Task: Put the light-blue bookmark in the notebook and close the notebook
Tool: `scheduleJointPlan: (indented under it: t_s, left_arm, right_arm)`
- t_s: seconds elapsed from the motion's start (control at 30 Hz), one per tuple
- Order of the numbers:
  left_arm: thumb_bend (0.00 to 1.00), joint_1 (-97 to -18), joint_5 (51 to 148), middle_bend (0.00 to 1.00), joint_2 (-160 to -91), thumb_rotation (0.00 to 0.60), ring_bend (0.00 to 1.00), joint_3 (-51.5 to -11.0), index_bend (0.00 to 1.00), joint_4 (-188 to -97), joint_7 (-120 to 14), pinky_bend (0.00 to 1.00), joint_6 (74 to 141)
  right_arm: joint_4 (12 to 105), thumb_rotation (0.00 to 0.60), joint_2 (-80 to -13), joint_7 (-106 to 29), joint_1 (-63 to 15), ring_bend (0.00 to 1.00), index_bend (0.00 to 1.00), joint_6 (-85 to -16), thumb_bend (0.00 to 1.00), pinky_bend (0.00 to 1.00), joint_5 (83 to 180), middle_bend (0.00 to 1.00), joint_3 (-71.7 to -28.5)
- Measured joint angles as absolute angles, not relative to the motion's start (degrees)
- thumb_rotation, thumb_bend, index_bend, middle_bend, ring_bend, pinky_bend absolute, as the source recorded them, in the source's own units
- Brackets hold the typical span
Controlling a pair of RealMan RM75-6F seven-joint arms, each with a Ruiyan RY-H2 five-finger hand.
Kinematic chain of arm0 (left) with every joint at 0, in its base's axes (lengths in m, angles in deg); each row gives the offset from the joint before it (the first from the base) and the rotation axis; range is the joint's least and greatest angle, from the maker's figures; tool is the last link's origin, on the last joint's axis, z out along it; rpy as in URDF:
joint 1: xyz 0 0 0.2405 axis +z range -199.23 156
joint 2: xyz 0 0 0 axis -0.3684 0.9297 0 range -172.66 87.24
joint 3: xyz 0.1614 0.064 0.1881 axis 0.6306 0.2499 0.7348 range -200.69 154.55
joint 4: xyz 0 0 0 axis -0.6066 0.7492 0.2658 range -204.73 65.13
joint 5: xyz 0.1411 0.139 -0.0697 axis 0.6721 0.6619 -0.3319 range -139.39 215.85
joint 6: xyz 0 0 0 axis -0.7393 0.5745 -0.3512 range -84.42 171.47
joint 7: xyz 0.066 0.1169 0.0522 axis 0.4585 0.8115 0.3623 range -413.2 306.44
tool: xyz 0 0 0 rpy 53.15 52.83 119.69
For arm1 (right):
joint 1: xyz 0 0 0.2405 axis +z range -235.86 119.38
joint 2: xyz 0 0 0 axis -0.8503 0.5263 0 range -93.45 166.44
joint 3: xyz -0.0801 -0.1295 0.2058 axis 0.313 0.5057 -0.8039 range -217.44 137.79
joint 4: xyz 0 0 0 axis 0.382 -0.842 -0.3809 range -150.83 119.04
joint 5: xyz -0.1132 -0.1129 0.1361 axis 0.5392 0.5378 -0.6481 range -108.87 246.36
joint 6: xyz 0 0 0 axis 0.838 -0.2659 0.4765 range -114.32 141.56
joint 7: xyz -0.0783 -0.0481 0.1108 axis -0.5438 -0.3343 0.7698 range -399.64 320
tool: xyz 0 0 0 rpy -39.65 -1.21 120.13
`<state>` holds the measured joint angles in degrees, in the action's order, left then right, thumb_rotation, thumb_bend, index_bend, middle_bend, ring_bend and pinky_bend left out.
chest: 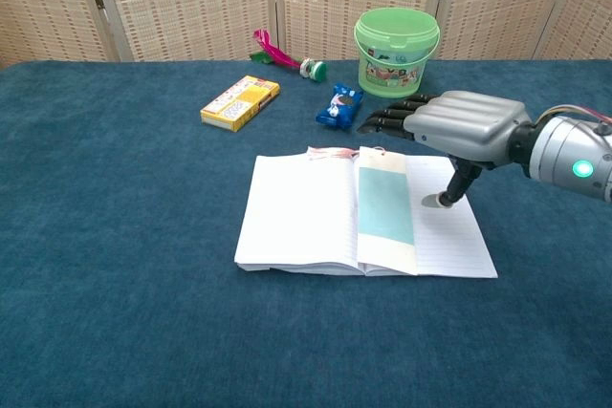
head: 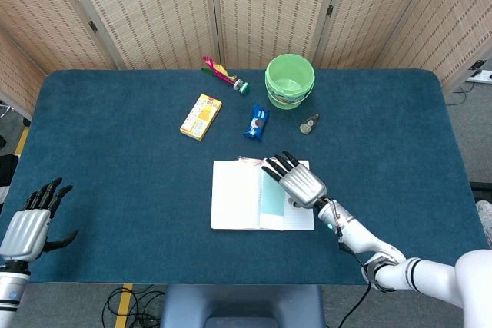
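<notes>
The notebook (head: pixel 234 205) (chest: pixel 296 222) lies open and flat on the blue table. The light-blue bookmark (head: pixel 272 199) (chest: pixel 385 210) rests on its right page beside the spine, with a cream border around it. My right hand (head: pixel 298 180) (chest: pixel 459 128) hovers palm down over the right page, fingers spread and holding nothing; in the chest view it is clear of the paper, thumb pointing down toward the page. My left hand (head: pixel 32 223) hovers open over the table's near-left corner, seen only in the head view.
Behind the notebook are a blue snack packet (head: pixel 257 122) (chest: pixel 339 107), a yellow box (head: pixel 201 116) (chest: pixel 240 102), a green bucket (head: pixel 290 81) (chest: pixel 397 51), a pink feathered toy (head: pixel 223 74) (chest: pixel 284 55) and a small dark object (head: pixel 308 124).
</notes>
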<state>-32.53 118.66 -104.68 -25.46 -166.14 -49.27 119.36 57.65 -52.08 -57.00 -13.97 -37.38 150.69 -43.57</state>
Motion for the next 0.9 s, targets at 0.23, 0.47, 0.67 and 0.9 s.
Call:
scheduleJointPlan:
  t_s: [0.23, 0.47, 0.67, 0.9]
  left_arm:
    - [0.27, -32.4, 118.6, 0.04, -104.5, 0.6, 0.06, -25.4, 0.14, -166.5, -49.1, 0.14, 119.5]
    - [0.27, -32.3, 118.5, 0.04, -104.5, 0.6, 0.06, -25.2, 0.14, -166.5, -49.0, 0.14, 119.3]
    - [0.27, -32.4, 118.3, 0.04, -104.7, 0.6, 0.06, -25.2, 0.14, -166.3, -49.0, 0.14, 119.1]
    - [0.27, -32.5, 118.4, 0.04, -104.7, 0.6, 0.06, -25.1, 0.14, -166.4, -48.8, 0.14, 118.9]
  right_arm:
    - [56.7, 0.6, -51.9, -58.6, -12.8, 0.0, 0.0, -33.0, 0.49, 0.0, 145.8, 0.14, -45.1]
    - [53.6, 0.6, -53.1, -60.0, -11.5, 0.0, 0.0, -29.9, 0.53, 0.0, 141.8, 0.14, -46.1]
    - [52.0, 0.6, -53.6, -60.1, -11.7, 0.0, 0.0, -28.7, 0.54, 0.0, 139.9, 0.14, -45.7]
    - [51.6, 0.6, -53.9, -59.7, -12.0, 0.0, 0.0, -28.5, 0.55, 0.0, 139.5, 0.14, -45.0]
